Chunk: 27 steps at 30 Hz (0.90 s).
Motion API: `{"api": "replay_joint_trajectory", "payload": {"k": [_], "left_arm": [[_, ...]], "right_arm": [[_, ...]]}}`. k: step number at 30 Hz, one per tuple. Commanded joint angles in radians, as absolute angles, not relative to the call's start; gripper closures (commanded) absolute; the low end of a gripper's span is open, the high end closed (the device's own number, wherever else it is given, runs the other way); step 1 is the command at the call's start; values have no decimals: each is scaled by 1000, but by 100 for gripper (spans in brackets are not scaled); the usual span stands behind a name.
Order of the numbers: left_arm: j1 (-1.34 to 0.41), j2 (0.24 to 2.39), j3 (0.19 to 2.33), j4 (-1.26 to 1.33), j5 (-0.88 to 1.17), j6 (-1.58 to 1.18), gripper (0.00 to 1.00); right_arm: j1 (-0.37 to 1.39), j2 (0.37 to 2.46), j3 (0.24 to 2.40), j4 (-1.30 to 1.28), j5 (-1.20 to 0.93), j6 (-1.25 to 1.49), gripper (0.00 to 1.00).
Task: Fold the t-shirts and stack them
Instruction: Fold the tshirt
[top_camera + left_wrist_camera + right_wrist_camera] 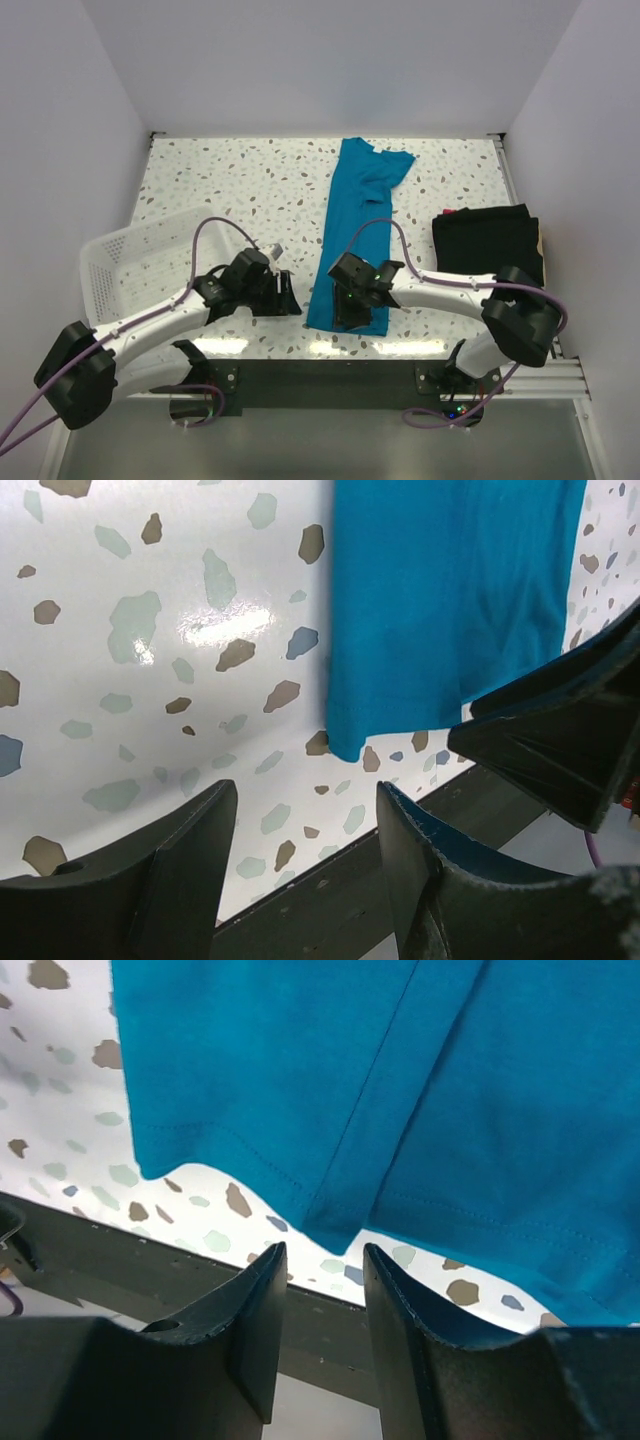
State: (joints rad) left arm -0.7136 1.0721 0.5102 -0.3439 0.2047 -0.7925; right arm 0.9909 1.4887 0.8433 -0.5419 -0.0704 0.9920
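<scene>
The teal-blue t-shirt (pixel 355 225) lies folded into a long narrow strip down the middle of the table, collar end far, hem near the front edge. It also shows in the left wrist view (pixel 450 600) and the right wrist view (pixel 400 1090). The black t-shirt (pixel 488 243) lies folded at the right. My left gripper (pixel 285 297) is open and empty, just left of the teal hem. My right gripper (pixel 350 310) is open and empty over the teal shirt's near hem; its fingers (pixel 255 1310) straddle the hem's folded corner without touching it.
A white mesh basket (pixel 140 265) stands at the left, behind my left arm. The table's front edge and a dark metal rail (pixel 330 375) run just below both grippers. White walls enclose the back and sides.
</scene>
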Motion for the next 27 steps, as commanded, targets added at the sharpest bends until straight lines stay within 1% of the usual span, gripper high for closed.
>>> {"api": "replay_joint_trajectory", "payload": {"k": [1, 6, 9, 12, 13, 16, 22, 27], "left_arm": [[-707, 1045, 508, -339, 216, -788, 38], [-706, 1026, 508, -353, 212, -782, 38], [-707, 1023, 505, -357, 210, -781, 38], [-707, 1023, 502, -357, 210, -781, 38], [-707, 1025, 500, -356, 212, -779, 38], [-706, 1034, 495, -351, 213, -779, 38], [-707, 1060, 489, -331, 225, -782, 38], [-707, 1088, 489, -302, 245, -779, 39]], "right_arm": [[1003, 1515, 838, -503, -58, 1019, 60], [1006, 1532, 836, -492, -48, 1022, 62], [1005, 1542, 835, -485, -48, 1022, 64], [1005, 1543, 828, -482, -48, 1022, 72], [1005, 1542, 825, -486, -48, 1023, 81], [1006, 1516, 812, -500, -45, 1034, 94], [1008, 1413, 753, -512, -29, 1081, 93], [1006, 1397, 726, -508, -34, 1095, 92]]}}
